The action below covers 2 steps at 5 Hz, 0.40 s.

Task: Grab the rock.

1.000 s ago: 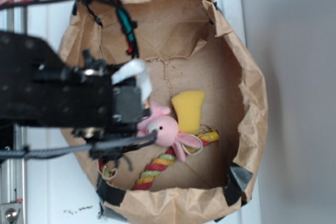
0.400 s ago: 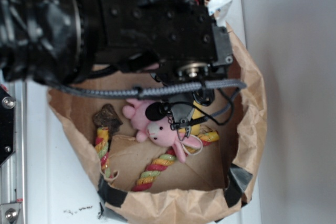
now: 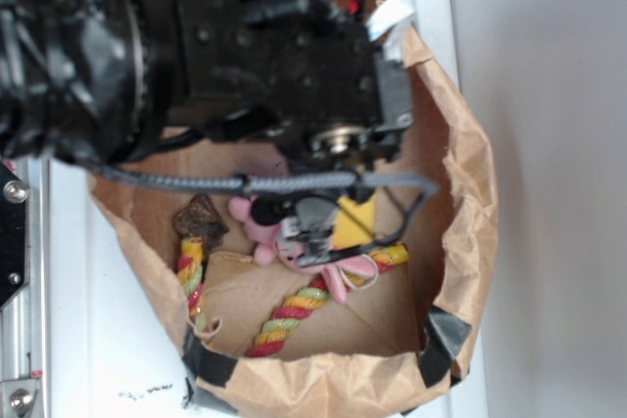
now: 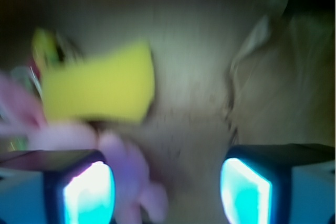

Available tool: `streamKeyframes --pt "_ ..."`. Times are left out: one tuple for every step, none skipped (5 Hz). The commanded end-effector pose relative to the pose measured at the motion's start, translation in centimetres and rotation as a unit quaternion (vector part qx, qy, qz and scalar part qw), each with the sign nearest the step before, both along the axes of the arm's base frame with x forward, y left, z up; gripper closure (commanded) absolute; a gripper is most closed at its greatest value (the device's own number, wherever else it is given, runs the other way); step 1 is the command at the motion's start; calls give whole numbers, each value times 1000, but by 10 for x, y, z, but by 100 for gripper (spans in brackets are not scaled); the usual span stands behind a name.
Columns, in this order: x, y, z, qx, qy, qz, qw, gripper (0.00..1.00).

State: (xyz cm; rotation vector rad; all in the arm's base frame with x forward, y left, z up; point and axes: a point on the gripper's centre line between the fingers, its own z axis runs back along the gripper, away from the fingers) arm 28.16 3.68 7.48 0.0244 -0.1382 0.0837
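Observation:
The rock (image 3: 202,218), a small dark brown-grey lump, lies on the floor of the paper bag at the left, on top of the end of a striped rope. It does not show in the wrist view. My gripper (image 3: 312,230) hangs well to the right of it, over the pink plush bunny (image 3: 253,225) and next to the yellow sponge block (image 3: 354,221). In the blurred wrist view my gripper (image 4: 168,192) is open. The bunny's ear (image 4: 131,174) lies by the left finger (image 4: 86,192) and the yellow block (image 4: 100,88) is ahead to the left. Nothing is gripped.
A crumpled brown paper bag (image 3: 468,193) with a tall rim walls in everything. A red, yellow and green rope (image 3: 292,314) runs across its floor below the bunny. My black arm (image 3: 196,56) covers the bag's upper half. A bag wall fold (image 4: 262,66) stands at right.
The arm swung from the left side across the bag's top, uncovering the rock. Since 0.4 s ago the gripper has shifted slightly left and now covers more of the bunny.

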Motion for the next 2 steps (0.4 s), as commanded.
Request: streamKeyframes --pt "-31 12 -16 10 20 -11 1000 0" --pt "-40 7 -24 7 34 -22 999 0"
